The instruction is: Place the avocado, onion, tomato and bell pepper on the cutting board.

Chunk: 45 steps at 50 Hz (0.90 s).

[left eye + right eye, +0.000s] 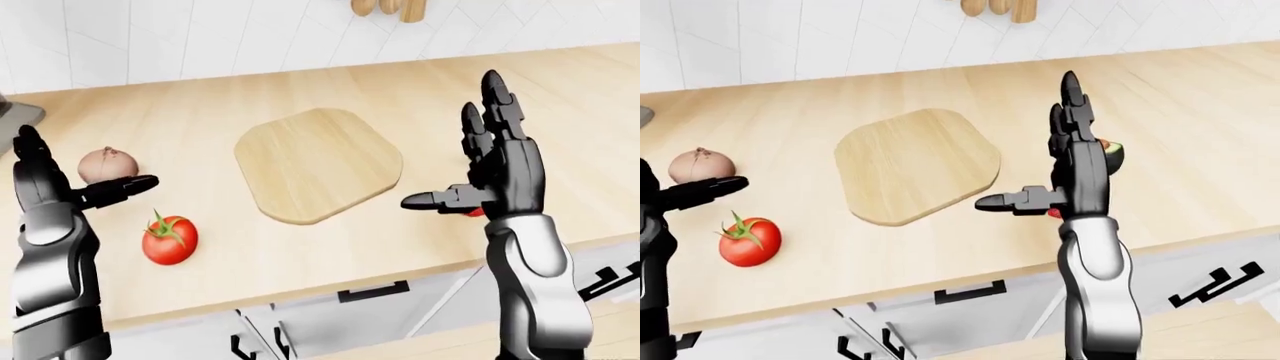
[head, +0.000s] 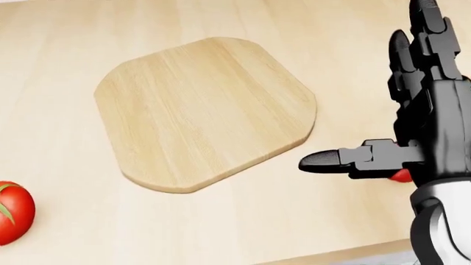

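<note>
Fingers of both the right hand [image 1: 490, 176] and left hand [image 1: 55, 187] are spread, empty; cutting board [image 1: 318, 163] bare, tomato [image 1: 169, 239] at its eight o'clock on the desk [image 1: 220, 97].

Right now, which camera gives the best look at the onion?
The left-eye view shows the onion best: nearly whole on the counter, just above the left hand's outstretched finger. The right-eye view shows it too, nearer its left edge. The head view looks down at the cutting board and misses the onion.
</note>
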Motion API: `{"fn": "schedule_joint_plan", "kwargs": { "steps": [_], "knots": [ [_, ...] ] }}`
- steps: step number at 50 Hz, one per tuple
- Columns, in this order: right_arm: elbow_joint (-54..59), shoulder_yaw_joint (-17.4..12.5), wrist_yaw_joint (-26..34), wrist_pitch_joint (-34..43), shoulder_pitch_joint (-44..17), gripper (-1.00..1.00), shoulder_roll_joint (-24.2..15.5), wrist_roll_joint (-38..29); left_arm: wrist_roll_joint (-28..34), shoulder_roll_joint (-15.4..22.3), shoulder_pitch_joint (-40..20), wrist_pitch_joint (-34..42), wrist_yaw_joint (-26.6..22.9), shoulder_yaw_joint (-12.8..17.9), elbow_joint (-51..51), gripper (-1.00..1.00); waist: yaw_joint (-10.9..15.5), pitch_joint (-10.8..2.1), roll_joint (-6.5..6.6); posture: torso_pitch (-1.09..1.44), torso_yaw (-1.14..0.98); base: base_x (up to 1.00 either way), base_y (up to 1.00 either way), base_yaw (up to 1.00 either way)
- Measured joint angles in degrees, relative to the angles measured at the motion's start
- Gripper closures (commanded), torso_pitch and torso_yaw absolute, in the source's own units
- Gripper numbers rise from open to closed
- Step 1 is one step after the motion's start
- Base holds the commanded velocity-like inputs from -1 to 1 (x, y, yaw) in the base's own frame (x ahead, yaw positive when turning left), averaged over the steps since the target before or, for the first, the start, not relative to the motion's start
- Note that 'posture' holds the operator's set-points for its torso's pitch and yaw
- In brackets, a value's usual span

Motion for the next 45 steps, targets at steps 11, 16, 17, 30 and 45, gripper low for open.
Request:
{"fn": "schedule_joint_plan", "kwargs": {
  "steps": [11, 16, 17, 30, 45],
  "knots": [
    [0.07, 0.18, 0.15, 0.14, 0.24, -1.0, 0.09, -0.18, -0.08, 1.13, 0.11, -4.33, 2.37, -0.01, 6.8, -1.0, 0.11, -0.03, -0.01, 0.0, 0.0, 0.0, 0.0, 0.0],
    [0.46, 0.32, 0.14, -0.24, 0.32, -1.0, 0.22, -0.36, 0.04, 1.75, -0.42, -6.38, 2.57, -0.21, 9.74, -1.0, 0.08, -0.14, 0.12, 0.0, 0.0, 0.0, 0.0, 0.0],
    [0.48, 0.33, 0.14, -0.3, 0.4, -1.0, 0.24, -0.39, 0.08, 1.83, -0.56, -6.88, 2.63, -0.33, 10.57, -1.0, 0.1, -0.16, 0.16, 0.0, 0.0, 0.0, 0.0, 0.0],
    [0.09, -0.29, 0.32, -0.88, 1.59, -1.0, 0.32, -0.2, -0.24, 2.84, -1.3, -9.96, 1.9, -1.12, 14.98, -0.82, -0.07, -0.12, 0.34, 0.0, 0.0, 0.0, 0.0, 0.0],
    [-0.69, -0.38, 0.38, 0.43, 0.35, -1.0, -0.24, 0.15, 0.25, 2.61, -2.76, -10.78, 2.15, -2.37, 17.19, 0.04, -0.16, -0.1, 0.42, 0.0, 0.0, 0.0, 0.0, 0.0]
  ]
}}
